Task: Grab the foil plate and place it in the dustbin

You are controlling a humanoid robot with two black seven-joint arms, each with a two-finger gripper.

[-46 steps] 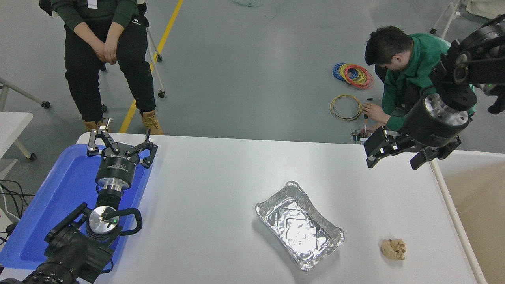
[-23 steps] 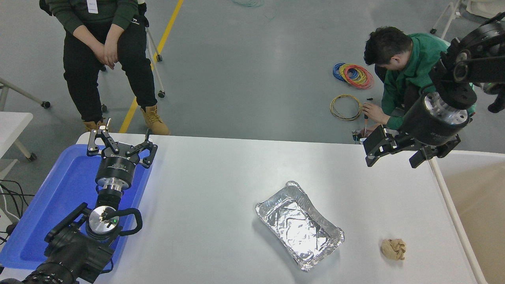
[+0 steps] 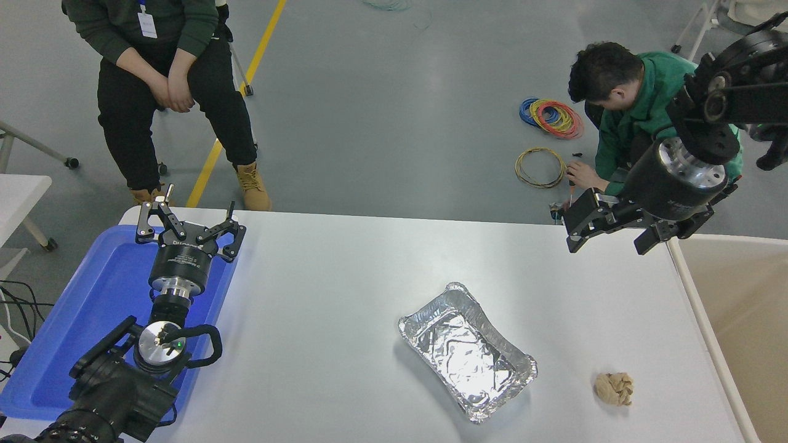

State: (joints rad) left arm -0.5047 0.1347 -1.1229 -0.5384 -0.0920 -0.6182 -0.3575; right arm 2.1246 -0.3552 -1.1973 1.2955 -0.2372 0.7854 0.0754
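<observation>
Crinkled silver, the foil plate point(image 3: 468, 352) lay empty on the white table point(image 3: 332, 295), well apart from my right gripper point(image 3: 606, 231), which hung open and empty near the far edge. I judged it light, flimsy and easily crushed, best pinched at its rolled rim.

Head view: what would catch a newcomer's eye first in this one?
The shiny foil plate lies alone on the white table, right of centre, with a small crumpled paper ball to its right. The right gripper hangs open above the table's far right corner, beside the dustbin at the right edge. The left gripper is parked open over the blue tray at the left.
</observation>
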